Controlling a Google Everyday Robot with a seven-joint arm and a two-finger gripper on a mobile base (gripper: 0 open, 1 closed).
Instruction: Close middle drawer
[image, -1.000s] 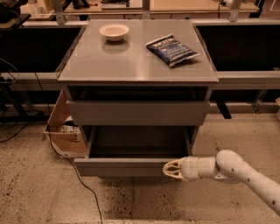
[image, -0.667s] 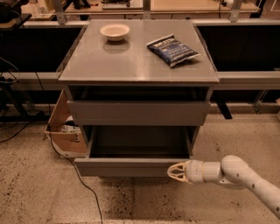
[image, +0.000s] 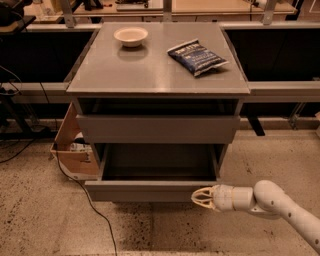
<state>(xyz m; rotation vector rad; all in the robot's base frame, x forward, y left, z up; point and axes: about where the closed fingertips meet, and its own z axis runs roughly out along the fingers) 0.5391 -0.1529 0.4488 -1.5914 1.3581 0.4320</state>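
Presently: gripper low, right of centre in frame. Jaws look drawn together into a blunt tip w/ nothing between them. Tip points toward frame left, lying along the right end of the drawer front, not square into it. Touching or just off the front? Can't tell.

Arm runs off to lower right corner, so any push comes from that side.

Middle drawer pulled well out, centre-bottom of frame, inside bare and dark. Front is flat, no handle. Another grey front sits above it, under the cabinet top.

On top: bowl upper left, blue snack bag upper right, well apart. Cardboard box beside cabinet, frame left; cable trails over floor below it.

Risks, my read:
- Push lands at right end only, so drawer may skew on its runners and bind partway.
- Tip sideways on a smooth front, so it may skid left instead of driving drawer in.
- Hard shove could jolt cabinet; bowl or bag may shift.
- Task approx. at start: drawer not yet moved in.
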